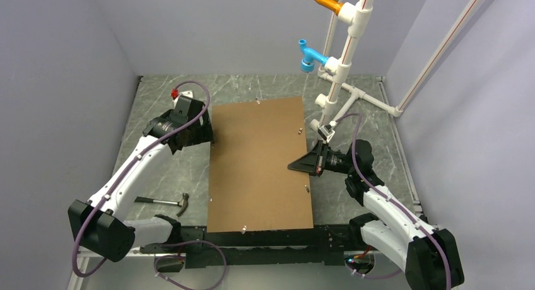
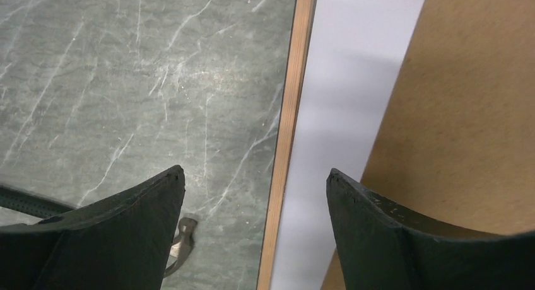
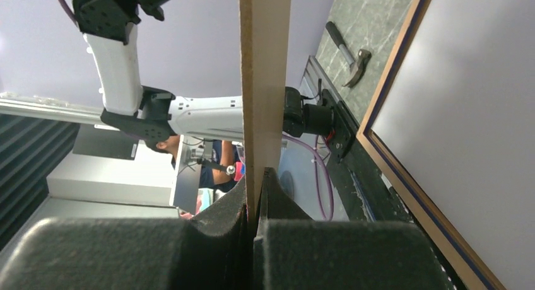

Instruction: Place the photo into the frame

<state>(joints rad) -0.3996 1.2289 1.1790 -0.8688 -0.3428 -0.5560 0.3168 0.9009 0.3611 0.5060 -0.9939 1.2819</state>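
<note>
Right wrist view, closest in: right gripper (image 3: 258, 176) clamped tight on the edge of the backing board (image 3: 265, 82), seen edge-on and raised off the table on that side. Probably held up this way to leave the opening reachable for settling the print. Just beyond and below: the frame (image 3: 413, 198) lying flat, wood rail outside, navy lip inside, with the photo (image 3: 467, 113) inside it, white back up. Farther off, a hammer (image 3: 350, 50) on the marble table (image 2: 94, 82), well apart from the frame.

Left wrist view: left gripper (image 2: 255, 173) spread wide, holding nothing, hovering astride the frame's left rail, one finger over bare marble, the other over the board's edge. Likely poised to nudge or press the print.

Hidden or doubtful: printed face turned down, unseen. From the top external view, frame and photo almost wholly covered by the board. Full seating of the photo in the frame: impossible to tell. Same for any contact between the board's left edge and the photo.
</note>
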